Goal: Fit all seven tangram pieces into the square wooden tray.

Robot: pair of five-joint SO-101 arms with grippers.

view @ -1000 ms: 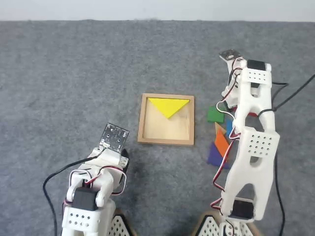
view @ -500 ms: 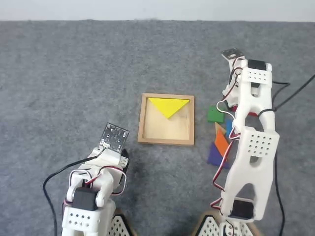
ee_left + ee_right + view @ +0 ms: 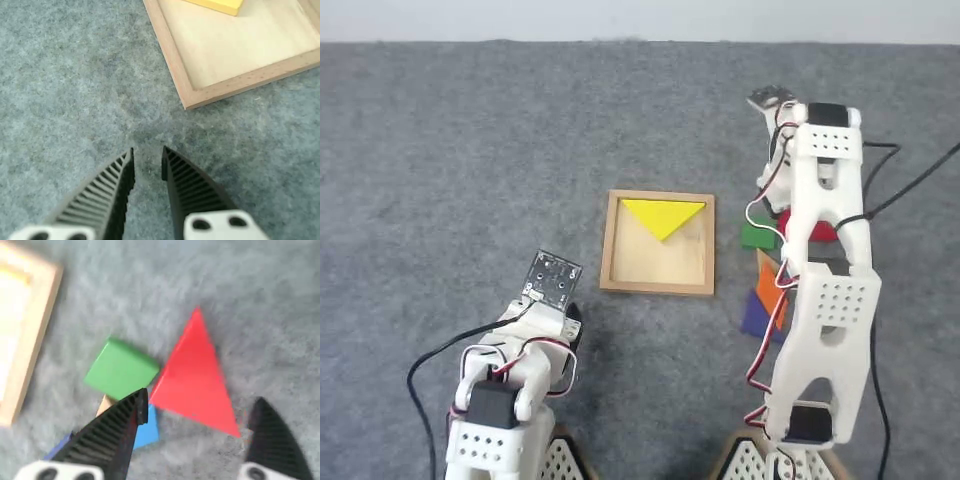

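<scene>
The square wooden tray (image 3: 612, 245) lies mid-table with a yellow triangle (image 3: 663, 215) in its far part. Loose pieces lie to its right: a green square (image 3: 754, 236), a red triangle (image 3: 823, 232), an orange piece (image 3: 769, 292) and a purple piece (image 3: 756, 318). My right gripper (image 3: 201, 399) hangs open over the red triangle (image 3: 195, 375), one finger on each side, beside the green square (image 3: 121, 369) and a blue piece (image 3: 148, 433). My left gripper (image 3: 147, 155) sits low over bare carpet near the tray's corner (image 3: 192, 100), nearly shut with nothing between its fingers.
Grey carpet covers the table. The right arm (image 3: 820, 160) stretches over the loose pieces and hides some of them. The left arm (image 3: 510, 390) stays at the near left, short of the tray. Open carpet spreads left of and beyond the tray.
The right arm has swung slightly left and farther out over the loose pieces. More of the red triangle shows beside it. The left arm has not moved.
</scene>
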